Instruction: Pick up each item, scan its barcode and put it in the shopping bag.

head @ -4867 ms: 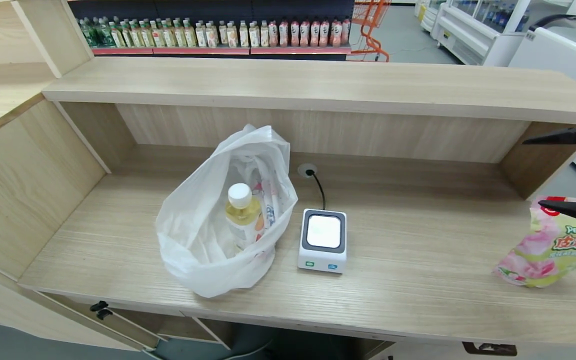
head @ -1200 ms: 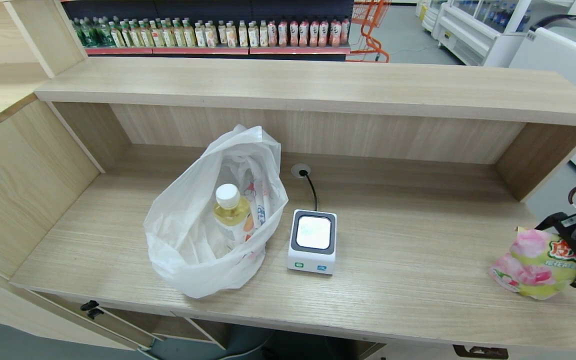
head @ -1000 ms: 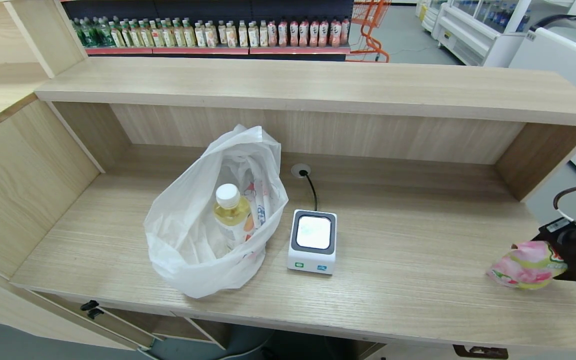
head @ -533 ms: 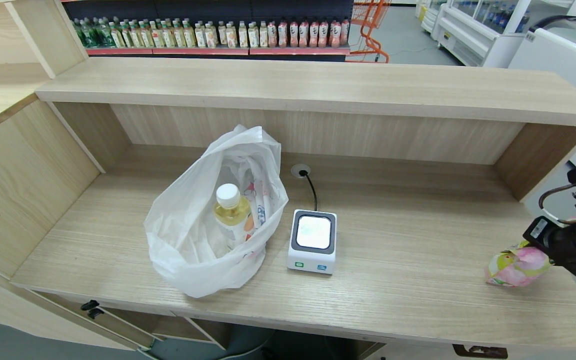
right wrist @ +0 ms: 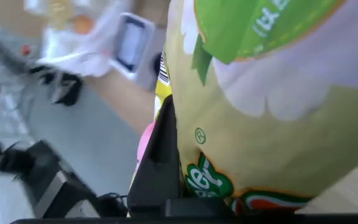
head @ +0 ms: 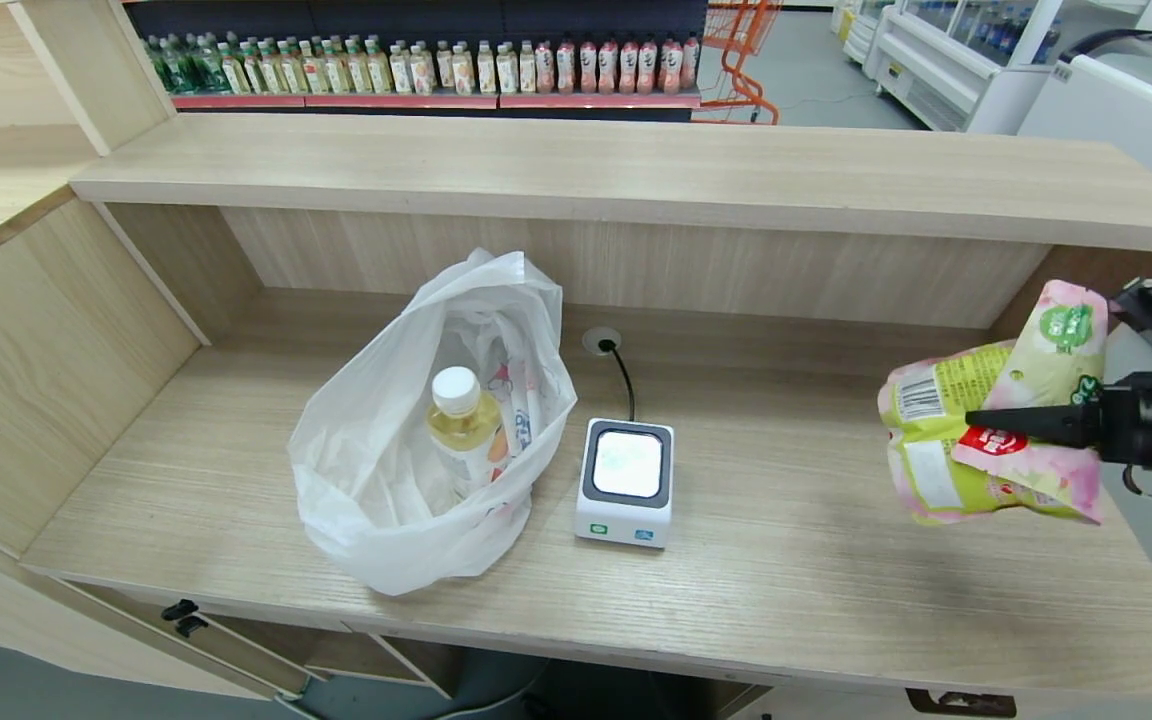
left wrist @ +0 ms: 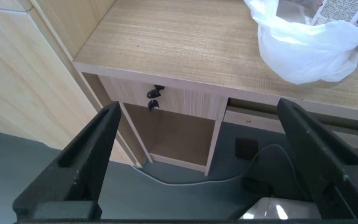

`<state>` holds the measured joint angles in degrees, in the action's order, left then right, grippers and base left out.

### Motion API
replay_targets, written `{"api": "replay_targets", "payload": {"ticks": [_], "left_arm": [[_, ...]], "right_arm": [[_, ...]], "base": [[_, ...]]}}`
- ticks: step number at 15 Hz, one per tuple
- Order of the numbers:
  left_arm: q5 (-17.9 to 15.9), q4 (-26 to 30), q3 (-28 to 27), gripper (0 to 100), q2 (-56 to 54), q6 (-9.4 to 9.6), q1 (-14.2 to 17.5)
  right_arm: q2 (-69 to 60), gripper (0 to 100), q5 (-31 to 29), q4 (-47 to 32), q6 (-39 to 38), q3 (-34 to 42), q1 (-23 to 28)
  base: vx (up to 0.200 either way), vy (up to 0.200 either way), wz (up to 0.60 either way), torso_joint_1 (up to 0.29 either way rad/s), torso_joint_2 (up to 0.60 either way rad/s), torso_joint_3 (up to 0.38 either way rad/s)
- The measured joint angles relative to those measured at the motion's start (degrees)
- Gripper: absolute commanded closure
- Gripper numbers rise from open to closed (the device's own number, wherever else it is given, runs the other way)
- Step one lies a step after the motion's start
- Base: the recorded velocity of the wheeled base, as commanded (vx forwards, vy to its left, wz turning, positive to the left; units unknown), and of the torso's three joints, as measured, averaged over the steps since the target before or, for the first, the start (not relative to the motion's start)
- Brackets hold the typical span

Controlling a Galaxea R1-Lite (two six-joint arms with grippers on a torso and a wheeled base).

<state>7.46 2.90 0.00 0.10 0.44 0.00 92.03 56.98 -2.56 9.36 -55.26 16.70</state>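
Head view lays out the bench (head: 836, 560) first: the white shopping bag (head: 386, 520) stands open on its left half with a bottle (head: 461, 420) already upright inside, and the scanner (head: 626, 480) sits just beside the bag, its lit window facing up. Well to the right, lifted off the bench, hangs the snack pouch (head: 946, 470), pinched in the clenched right hand (head: 996, 420).

The step in hand looks like carrying the pouch to the scanner. To do it well, the right hand should travel left at a height that keeps the pouch off the bench, then roll so the barcode (head: 921, 398), now turned up and away from the window, faces down over the glass and holds steady. The pouch is soft and sags around the grip, so a slow, level pass should keep the print flat.

Relative to the right hand, the pouch sits between the fingers, with one dark finger (right wrist: 160, 155) crossing its face. The left hand (left wrist: 197, 162) hangs spread wide and holding nothing, above the bench's height and out past its front edge.
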Motion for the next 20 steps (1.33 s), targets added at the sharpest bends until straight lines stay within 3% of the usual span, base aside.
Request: {"api": "replay_targets", "payload": {"ticks": [3, 4, 8, 10, 14, 20], "left_arm": [[-0.02, -0.01, 0.00, 0, 0.00, 0.00, 0.00], [-0.02, 0.00, 0.00, 0, 0.00, 0.00, 0.00], [-0.02, -0.01, 0.00, 0, 0.00, 0.00, 0.00], [-0.02, 0.00, 0.00, 0, 0.00, 0.00, 0.00], [-0.02, -0.01, 0.00, 0, 0.00, 0.00, 0.00], [-0.02, -0.01, 0.00, 0, 0.00, 0.00, 0.00]], "right_arm": [[-3.57, 100, 17.87, 0.07, 2.01, 0.33, -3.23], [-5.03, 100, 20.37, 0.07, -0.15, 0.44, -5.10], [-9.97, 100, 24.13, 0.84, -3.05, 2.73, -12.07], [-11.79, 100, 24.33, 2.45, 4.51, 5.62, -14.07], [-12.26, 100, 24.48, 3.00, 28.34, 9.09, -17.58], [-12.34, 100, 25.16, 3.00, 37.66, 12.30, -19.09]], "base": [[0.000, 0.000, 0.00, 0.000, 0.00, 0.000], [0.000, 0.000, 0.00, 0.000, 0.00, 0.000], [0.000, 0.000, 0.00, 0.000, 0.00, 0.000], [0.000, 0.000, 0.00, 0.000, 0.00, 0.000], [0.000, 0.000, 0.00, 0.000, 0.00, 0.000], [0.000, 0.000, 0.00, 0.000, 0.00, 0.000]]}}
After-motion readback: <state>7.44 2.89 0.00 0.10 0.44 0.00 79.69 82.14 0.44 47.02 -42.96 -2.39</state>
